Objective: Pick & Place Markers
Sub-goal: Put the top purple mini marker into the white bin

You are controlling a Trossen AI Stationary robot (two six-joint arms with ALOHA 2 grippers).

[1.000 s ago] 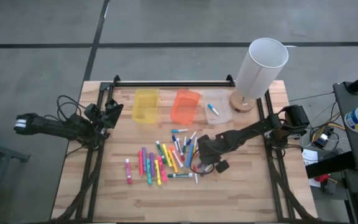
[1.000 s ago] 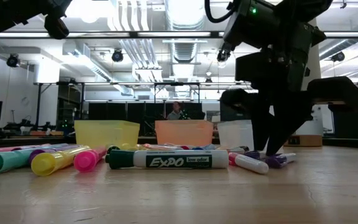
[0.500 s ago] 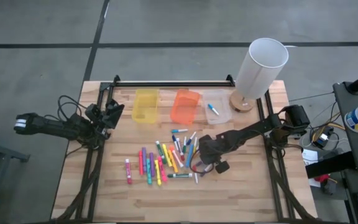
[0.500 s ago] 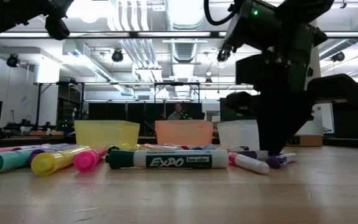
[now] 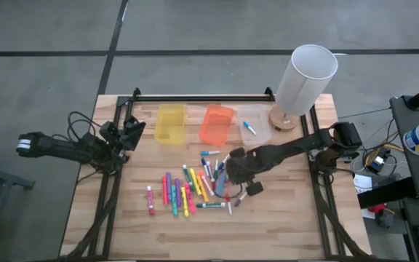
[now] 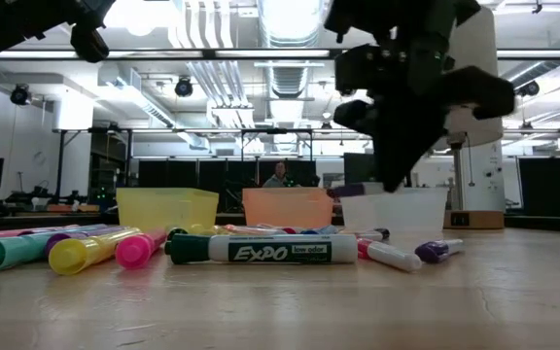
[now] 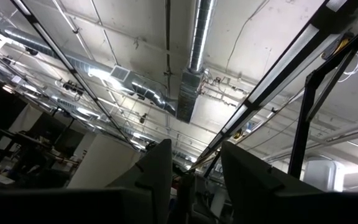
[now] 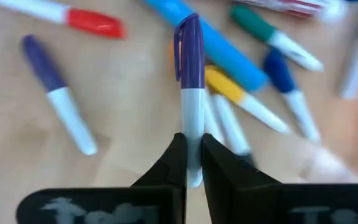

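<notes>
While lifted above the markers, right fingers clamped on purple-capped marker, left fingers apart, empty.

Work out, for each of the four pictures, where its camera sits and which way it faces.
High: overhead, straight down; both arms, wooden table.
Low: table height, level; translucent yellow plastic bin, right gripper above.
Left wrist: left gripper open, facing the ceiling.
Right wrist: faces down; right gripper shut on purple-capped white marker.
Shared: high and low both show the orange plastic bin.
</notes>
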